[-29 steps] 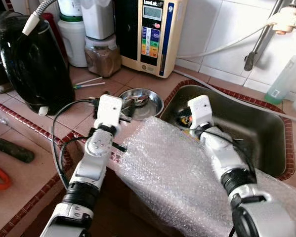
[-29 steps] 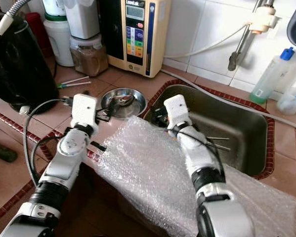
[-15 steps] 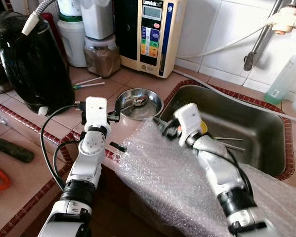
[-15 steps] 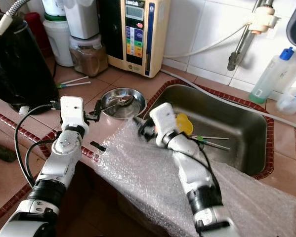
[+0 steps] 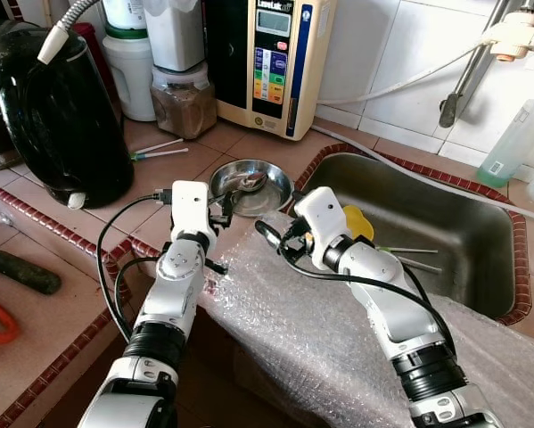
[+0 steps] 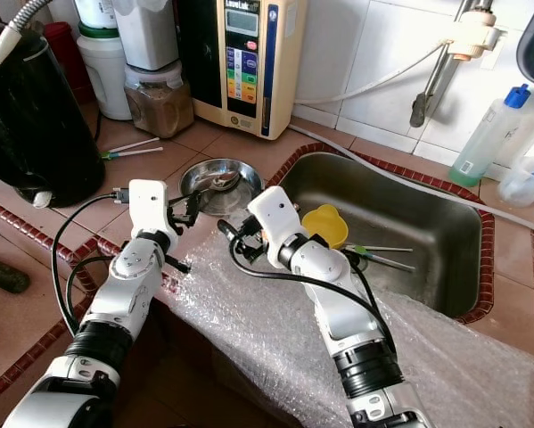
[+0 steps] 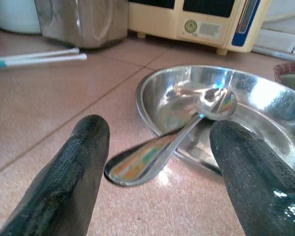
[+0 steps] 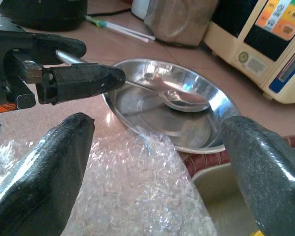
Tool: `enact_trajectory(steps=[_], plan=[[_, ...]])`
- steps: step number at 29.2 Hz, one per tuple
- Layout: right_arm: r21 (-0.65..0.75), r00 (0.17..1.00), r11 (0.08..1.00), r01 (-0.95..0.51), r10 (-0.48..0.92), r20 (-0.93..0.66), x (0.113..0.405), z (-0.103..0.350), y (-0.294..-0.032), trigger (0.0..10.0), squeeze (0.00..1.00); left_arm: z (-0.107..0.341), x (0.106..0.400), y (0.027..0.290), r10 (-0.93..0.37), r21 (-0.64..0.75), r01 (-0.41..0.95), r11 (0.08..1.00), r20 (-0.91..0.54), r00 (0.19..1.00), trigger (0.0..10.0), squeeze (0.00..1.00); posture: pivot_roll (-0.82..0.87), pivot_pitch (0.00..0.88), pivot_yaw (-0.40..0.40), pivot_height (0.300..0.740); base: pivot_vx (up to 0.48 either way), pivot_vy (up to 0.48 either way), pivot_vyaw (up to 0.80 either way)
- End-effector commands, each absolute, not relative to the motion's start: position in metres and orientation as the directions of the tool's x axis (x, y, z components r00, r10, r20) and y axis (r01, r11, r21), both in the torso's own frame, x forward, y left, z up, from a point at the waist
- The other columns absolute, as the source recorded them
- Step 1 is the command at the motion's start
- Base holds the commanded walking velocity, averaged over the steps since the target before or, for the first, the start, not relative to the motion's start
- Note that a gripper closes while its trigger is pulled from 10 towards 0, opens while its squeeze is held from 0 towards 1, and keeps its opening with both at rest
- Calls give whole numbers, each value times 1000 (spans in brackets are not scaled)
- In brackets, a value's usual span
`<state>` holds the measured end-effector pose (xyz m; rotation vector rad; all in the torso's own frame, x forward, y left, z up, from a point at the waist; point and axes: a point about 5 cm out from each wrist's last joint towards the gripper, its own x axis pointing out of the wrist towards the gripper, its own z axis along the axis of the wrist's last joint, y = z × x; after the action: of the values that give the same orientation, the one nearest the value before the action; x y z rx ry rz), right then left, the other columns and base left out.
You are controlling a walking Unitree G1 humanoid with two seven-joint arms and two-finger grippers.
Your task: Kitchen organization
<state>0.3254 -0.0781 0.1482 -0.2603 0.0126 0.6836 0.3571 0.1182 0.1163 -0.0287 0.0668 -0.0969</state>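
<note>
Left wrist view: left gripper [image 7: 157, 169], fingers spread wide and empty, straddles the handle of the spoon [image 7: 186, 132], whose bowl rests in the steel dish [image 7: 255, 98]. Right gripper [image 8: 152, 162], also wide open and empty, hovers above the bubble wrap [image 8: 137, 196] just near of the dish.

Eye views: high above, angled down on the steel dish [image 5: 251, 186] and counter. Left wrist view: low, close, facing the dish. Right wrist view: close, from the dish's sink side. All share the dish.

spoon [image 7: 186, 132] in dish [image 5: 253, 185], sink [image 5: 427, 232] right
</note>
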Motion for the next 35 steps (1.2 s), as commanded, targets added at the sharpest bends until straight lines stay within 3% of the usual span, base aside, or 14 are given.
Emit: enact_trajectory(steps=[1, 35], plan=[[-247, 773, 738, -628, 629, -83, 326, 155, -78, 10000, 0, 122, 360, 116, -107, -51, 104, 993, -61, 992, 0, 0, -10, 0, -9, 740, 0, 0, 0], [-274, 759, 713, -645, 639, -124, 329, 157, -82, 10000, 0, 127, 364, 121, -1, -186, -9, 983, -54, 999, 0, 0, -23, 0, -25, 740, 0, 0, 0]])
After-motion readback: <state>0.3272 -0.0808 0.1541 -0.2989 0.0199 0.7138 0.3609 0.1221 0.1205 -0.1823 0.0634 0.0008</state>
